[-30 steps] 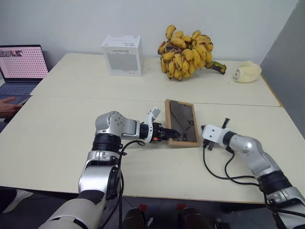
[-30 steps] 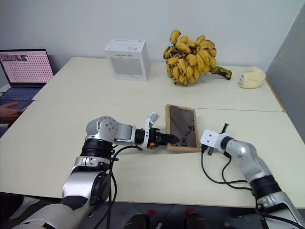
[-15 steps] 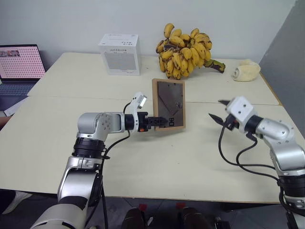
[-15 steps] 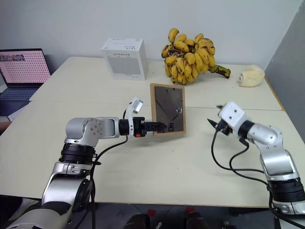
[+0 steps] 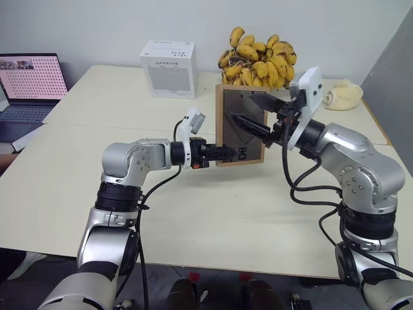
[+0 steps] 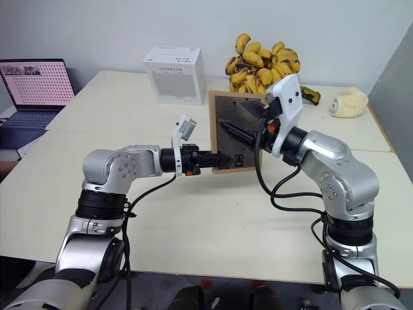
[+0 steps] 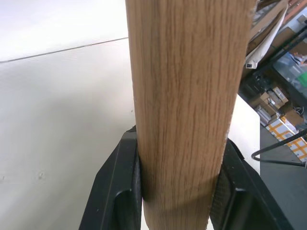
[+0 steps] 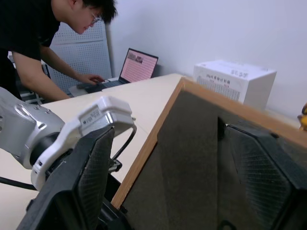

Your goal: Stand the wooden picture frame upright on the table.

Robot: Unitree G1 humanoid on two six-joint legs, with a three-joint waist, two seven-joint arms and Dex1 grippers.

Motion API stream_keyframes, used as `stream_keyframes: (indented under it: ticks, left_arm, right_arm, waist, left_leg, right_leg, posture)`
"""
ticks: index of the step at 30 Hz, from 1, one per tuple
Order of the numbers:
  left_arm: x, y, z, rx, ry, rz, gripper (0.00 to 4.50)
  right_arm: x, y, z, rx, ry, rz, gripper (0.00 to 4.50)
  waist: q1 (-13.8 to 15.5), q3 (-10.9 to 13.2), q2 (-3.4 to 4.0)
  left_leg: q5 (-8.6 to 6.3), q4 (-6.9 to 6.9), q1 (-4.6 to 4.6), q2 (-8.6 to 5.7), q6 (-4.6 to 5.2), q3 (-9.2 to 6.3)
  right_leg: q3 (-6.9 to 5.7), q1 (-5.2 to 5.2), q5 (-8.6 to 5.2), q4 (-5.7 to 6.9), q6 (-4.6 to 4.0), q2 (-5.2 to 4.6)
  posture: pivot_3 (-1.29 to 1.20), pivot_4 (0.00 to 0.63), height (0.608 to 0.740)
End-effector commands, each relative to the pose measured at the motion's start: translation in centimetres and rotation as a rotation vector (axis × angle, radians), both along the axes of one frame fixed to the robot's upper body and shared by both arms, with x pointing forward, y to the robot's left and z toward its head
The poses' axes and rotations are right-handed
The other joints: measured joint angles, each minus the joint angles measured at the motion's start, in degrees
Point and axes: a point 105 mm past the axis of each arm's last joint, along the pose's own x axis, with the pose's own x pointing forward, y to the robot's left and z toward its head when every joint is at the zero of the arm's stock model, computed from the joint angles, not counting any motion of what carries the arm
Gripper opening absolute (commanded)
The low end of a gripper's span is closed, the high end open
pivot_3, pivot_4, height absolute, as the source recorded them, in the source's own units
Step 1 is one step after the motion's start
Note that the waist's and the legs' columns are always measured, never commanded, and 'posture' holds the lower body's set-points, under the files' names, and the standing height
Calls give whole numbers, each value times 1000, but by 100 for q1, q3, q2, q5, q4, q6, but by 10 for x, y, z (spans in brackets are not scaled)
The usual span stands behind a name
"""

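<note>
The wooden picture frame [image 5: 240, 126] stands upright over the table [image 5: 213, 219], its dark grey back panel facing me. Its lower edge is clear of the table. My left gripper [image 5: 219, 154] reaches in from the left and is shut on the frame's lower left edge. In the left wrist view the light-wood edge [image 7: 187, 96] sits pinched between the black fingers [image 7: 120, 191]. My right gripper [image 5: 256, 113] comes from the right, open, with its fingers spread in front of the back panel [image 8: 192, 158]. The picture side is hidden.
A white box [image 5: 169, 60] and a large bunch of bananas [image 5: 258, 55] stand behind the frame. A pale lump [image 5: 342, 97] lies at the far right. At the far left a laptop [image 5: 29, 81] is open, and a person [image 8: 48, 38] leans over it.
The left gripper lifted and rolled the frame from lying flat to upright. The right gripper opened and swung up and leftward from the table to the frame's back.
</note>
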Motion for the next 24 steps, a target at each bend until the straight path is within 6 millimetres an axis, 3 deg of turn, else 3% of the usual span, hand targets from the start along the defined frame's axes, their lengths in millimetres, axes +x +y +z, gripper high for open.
stream_keyframes:
  ticks: [1,7,15,24]
  left_arm:
    - [-13,-11,33,-37,-106,-84,1286]
    - [-13,-11,37,-41,-115,-84,1286]
    - [10,-13,31,-33,-104,-27,1286]
    - [36,-9,26,-14,-100,28,1286]
  right_arm:
    - [4,-4,2,6,-48,-24,3854]
    - [9,-3,-2,8,-44,-34,3854]
    - [-1,12,4,57,-43,-1,3854]
    - [-6,-2,-6,73,-9,-73,3854]
  waist:
    - [-1,0,0]
    - [-6,0,0]
    - [-1,0,0]
    - [-4,0,0]
  left_leg:
    - [0,-1,0,0,0,0]
    - [2,0,1,0,4,3]
    - [14,2,1,0,10,3]
    - [21,0,0,-2,14,4]
  right_leg:
    - [-1,-2,-1,5,-2,0]
    - [1,-5,-3,10,-5,1]
    - [0,-8,-3,25,-5,2]
    - [0,-20,-3,45,-5,3]
  posture:
    - [0,150,740]
    - [0,150,740]
    - [0,150,740]
    - [0,150,740]
